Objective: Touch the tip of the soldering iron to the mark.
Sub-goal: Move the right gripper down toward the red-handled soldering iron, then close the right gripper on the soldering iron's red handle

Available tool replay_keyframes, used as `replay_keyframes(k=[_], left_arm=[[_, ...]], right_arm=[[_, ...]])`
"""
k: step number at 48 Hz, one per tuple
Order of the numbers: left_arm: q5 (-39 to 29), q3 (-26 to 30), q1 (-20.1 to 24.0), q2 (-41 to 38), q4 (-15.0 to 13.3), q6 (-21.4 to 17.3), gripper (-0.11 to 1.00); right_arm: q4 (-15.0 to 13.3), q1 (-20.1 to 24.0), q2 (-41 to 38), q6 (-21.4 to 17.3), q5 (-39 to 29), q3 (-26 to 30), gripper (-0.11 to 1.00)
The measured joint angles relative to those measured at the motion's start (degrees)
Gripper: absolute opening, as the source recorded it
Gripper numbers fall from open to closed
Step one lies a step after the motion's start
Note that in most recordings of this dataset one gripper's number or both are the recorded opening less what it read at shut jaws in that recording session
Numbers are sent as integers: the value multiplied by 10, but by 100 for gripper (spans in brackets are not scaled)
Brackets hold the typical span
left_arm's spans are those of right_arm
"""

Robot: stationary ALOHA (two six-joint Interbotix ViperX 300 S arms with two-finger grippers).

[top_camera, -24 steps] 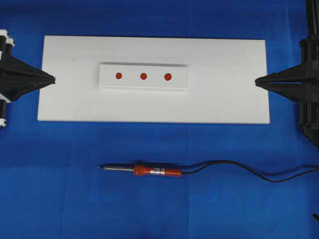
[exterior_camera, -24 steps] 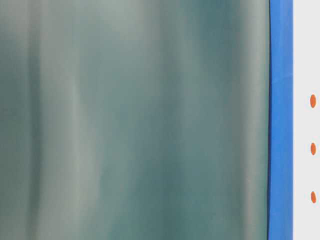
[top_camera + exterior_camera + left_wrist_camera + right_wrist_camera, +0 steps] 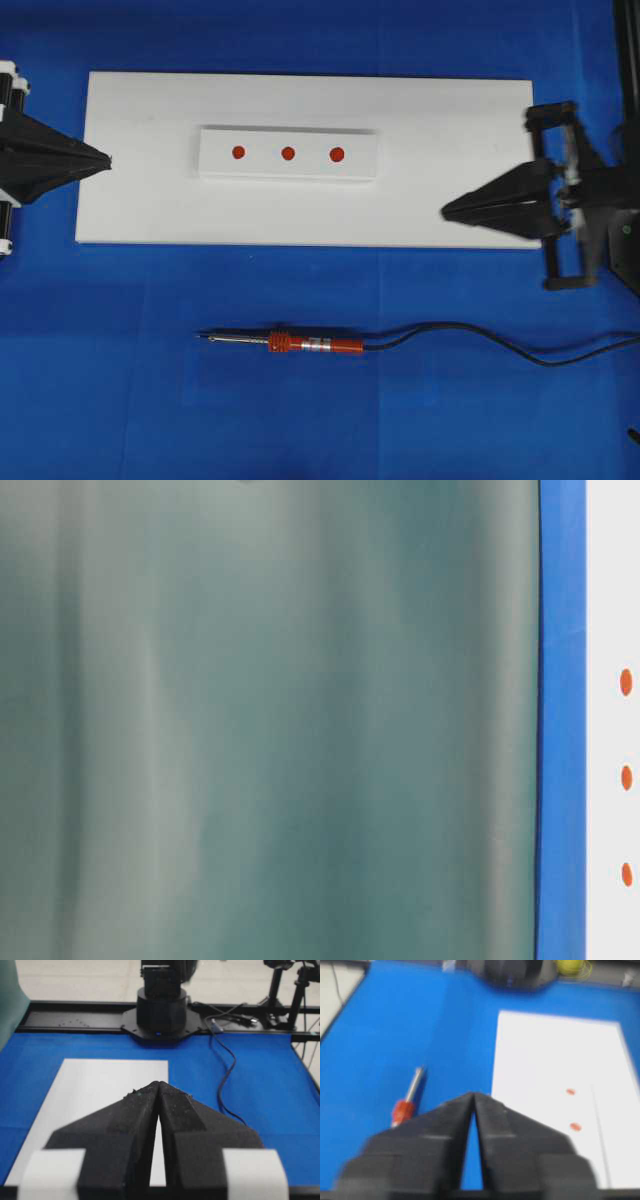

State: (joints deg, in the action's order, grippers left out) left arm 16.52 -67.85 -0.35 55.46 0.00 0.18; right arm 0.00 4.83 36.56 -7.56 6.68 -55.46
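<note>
On the blue table covering (image 3: 120, 400), in front of the white board (image 3: 450, 110), the soldering iron (image 3: 315, 345) lies flat and untouched, its tip (image 3: 200, 336) pointing toward the left arm's side and its black cord (image 3: 480, 335) trailing off toward the right arm's side. The mark (image 3: 288, 153) — the middle red dot of three — sits on the raised white block (image 3: 220, 165) on the board, well apart from the iron.

The right gripper (image 3: 448, 211) hangs over the board's near right corner with its jaws pressed together and nothing between them. The left gripper (image 3: 105, 158) sits at the board's left edge, its jaws likewise closed and empty.

The task looks barely begun: the iron has yet to be picked up. Several things could go wrong from here. The jaws must part before descending, or the closed claw would simply shove the slim handle across the cloth. A grip on the shaft rather than the red-orange handle would likely let the iron swivel, so the tip would wander. The cord may drag and twist the tool as it lifts. And the outer dots (image 3: 337, 154) lie close beside the mark — a slight slant could land the tip on the wrong one.
</note>
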Motion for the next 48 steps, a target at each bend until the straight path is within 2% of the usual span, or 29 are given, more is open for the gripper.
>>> replay_keyframes(k=[5, 11, 14, 20, 27, 37, 48], left_arm=[[0, 0, 0, 0, 0, 0, 0], [-1, 0, 0, 0, 0, 0, 0], [-2, -1, 0, 0, 0, 0, 0], [-2, -2, 0, 0, 0, 0, 0], [-2, -4, 0, 1, 0, 1, 0], [-2, -5, 0, 4, 0, 1, 0], [-3, -6, 0, 4, 0, 2, 0]], right_arm=[[0, 0, -61, -34, -5, 25, 38], [0, 6, -134, -64, -26, 62, 78], [0, 11, -171, -75, -41, 85, 91], [0, 25, -243, -87, -76, 135, 88], [0, 39, -323, -106, -104, 185, 88], [0, 59, -414, -121, -108, 236, 88], [2, 74, -479, -141, -108, 274, 88]])
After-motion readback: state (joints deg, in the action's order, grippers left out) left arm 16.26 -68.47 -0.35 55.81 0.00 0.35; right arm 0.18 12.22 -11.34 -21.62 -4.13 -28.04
